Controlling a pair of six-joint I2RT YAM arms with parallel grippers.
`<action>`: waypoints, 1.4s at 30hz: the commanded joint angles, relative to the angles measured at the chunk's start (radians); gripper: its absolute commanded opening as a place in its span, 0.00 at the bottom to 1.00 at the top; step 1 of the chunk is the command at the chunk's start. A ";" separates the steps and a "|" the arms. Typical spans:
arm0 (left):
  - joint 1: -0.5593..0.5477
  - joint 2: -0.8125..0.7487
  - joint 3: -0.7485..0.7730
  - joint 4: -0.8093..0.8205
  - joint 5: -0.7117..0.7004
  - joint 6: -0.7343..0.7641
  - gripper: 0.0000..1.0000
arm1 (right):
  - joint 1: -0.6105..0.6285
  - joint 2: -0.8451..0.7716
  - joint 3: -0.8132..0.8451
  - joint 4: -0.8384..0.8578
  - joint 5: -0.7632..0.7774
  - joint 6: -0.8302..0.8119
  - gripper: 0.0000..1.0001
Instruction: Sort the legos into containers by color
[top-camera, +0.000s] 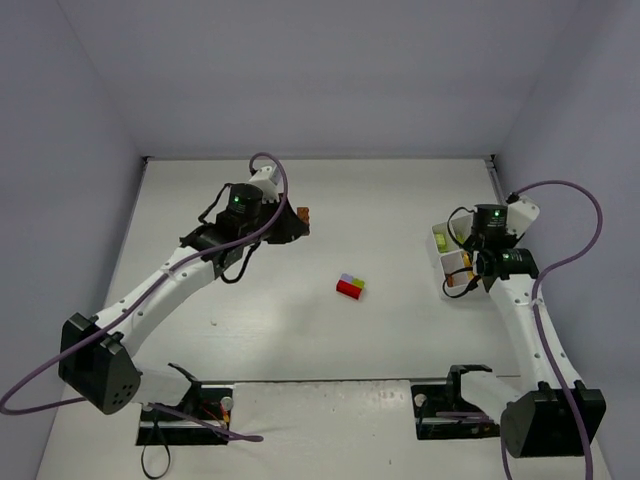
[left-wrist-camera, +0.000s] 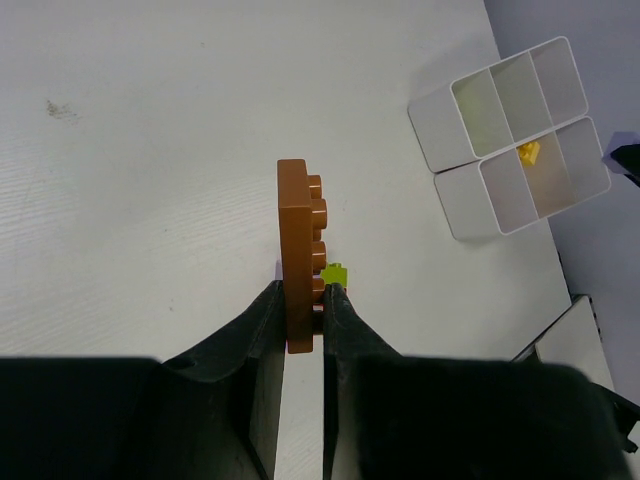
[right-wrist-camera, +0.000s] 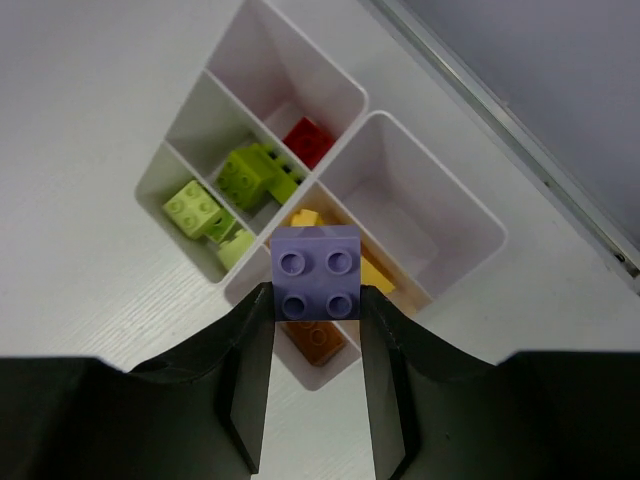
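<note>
left tool (top-camera: 294, 226): holds brown brick (top-camera: 303, 215) | right tool (top-camera: 462, 275): over tray (top-camera: 437, 232) | bricks (top-camera: 350, 286): table (top-camera: 300, 330) centre

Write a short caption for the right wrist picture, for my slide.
Right gripper holds a lavender brick over the partly filled white trays.

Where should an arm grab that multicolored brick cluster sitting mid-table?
Probably from straight above, jaws closing across the short width of the brick cluster, on its near red side and the opposite side. It lies low and alone on the table, with open room all round.
</note>
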 joint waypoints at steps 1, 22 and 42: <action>0.005 -0.050 0.047 -0.007 0.031 0.042 0.01 | -0.079 0.022 -0.016 0.006 0.014 0.073 0.00; 0.002 -0.069 0.035 -0.021 0.066 0.055 0.01 | -0.226 0.152 -0.027 0.045 0.022 0.136 0.31; 0.004 -0.046 0.034 0.064 0.205 0.172 0.01 | -0.087 -0.020 0.023 0.373 -0.734 -0.144 0.55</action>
